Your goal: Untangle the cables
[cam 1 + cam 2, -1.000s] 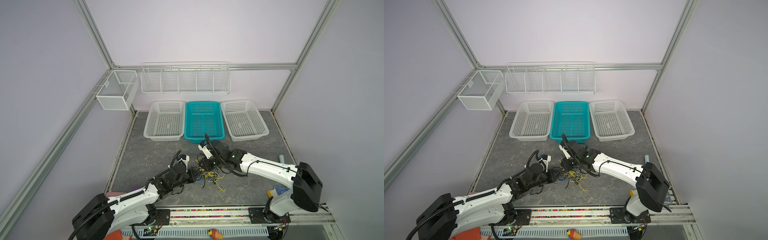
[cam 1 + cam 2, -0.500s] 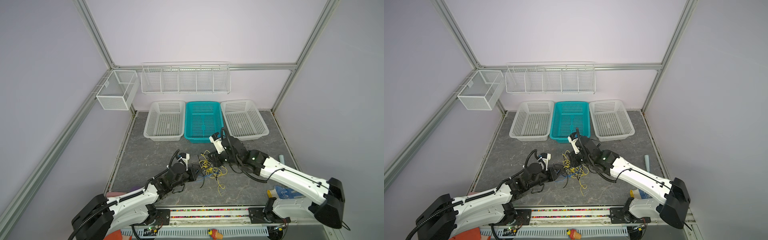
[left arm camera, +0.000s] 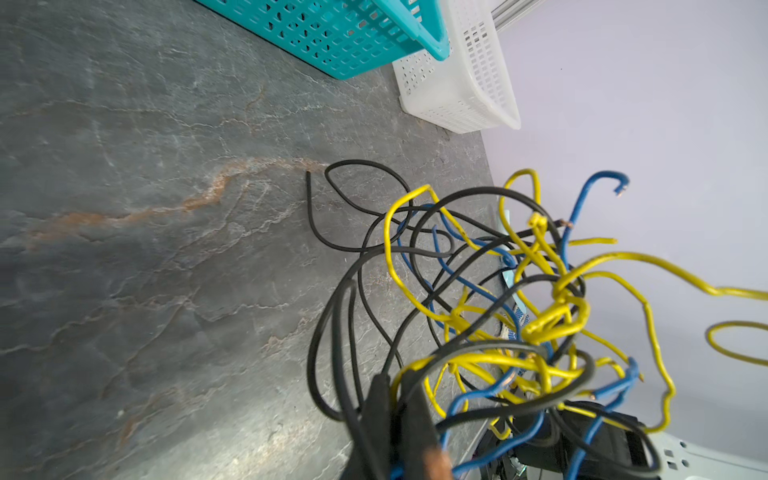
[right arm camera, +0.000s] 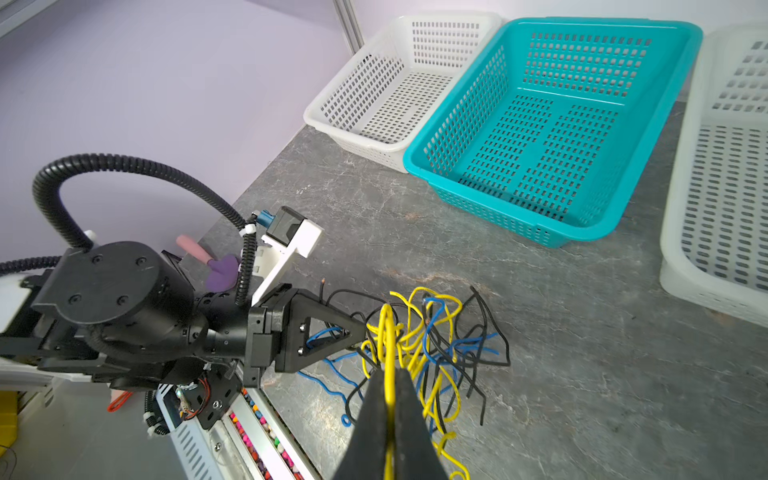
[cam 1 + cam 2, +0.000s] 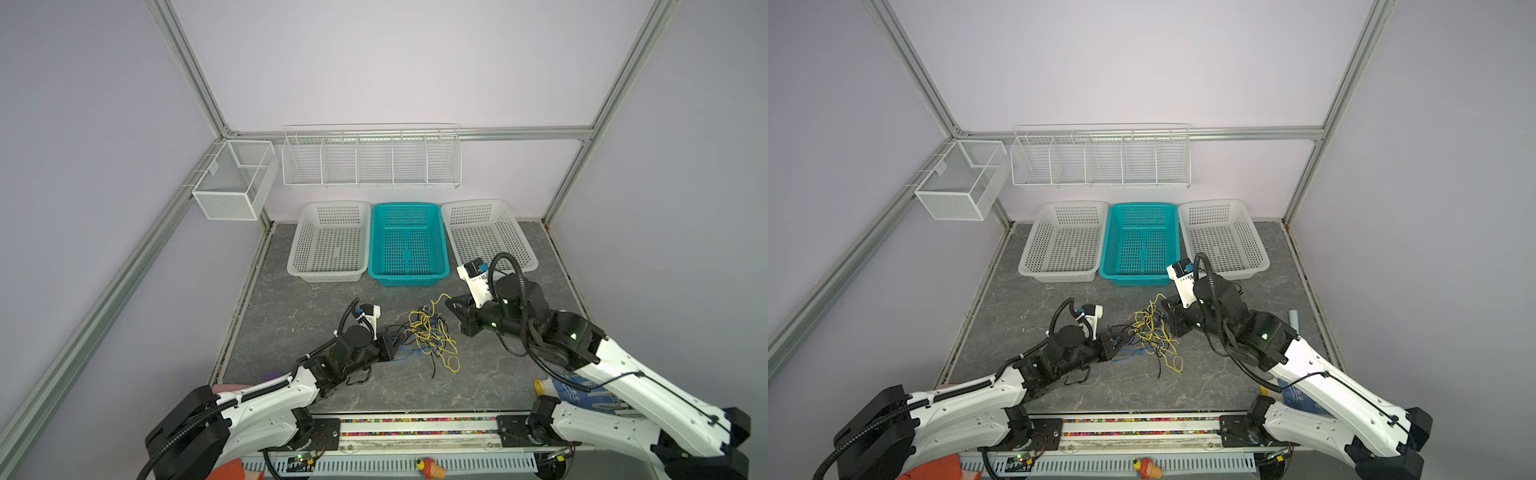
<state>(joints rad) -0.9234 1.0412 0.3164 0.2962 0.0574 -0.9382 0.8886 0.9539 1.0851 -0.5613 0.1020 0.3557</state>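
Note:
The cables are a tangle of thin yellow, black and blue wires on the grey table, between my two grippers in both top views. My left gripper is at the tangle's left side, shut on black and blue strands. My right gripper is at the tangle's right side, shut on a yellow strand that runs between its fingers. The right wrist view shows the cables partly lifted off the table, with the left gripper beside them. Loops of the cables rise in front of the left wrist camera.
Three baskets stand in a row behind the tangle: white, teal, white. A wire rack and a mesh box hang on the walls. A blue patterned cloth lies under the right arm.
The right arm has swung to the right and its gripper has shut on a yellow strand, pulling the tangle out to the right. The left gripper has kept its hold and place.

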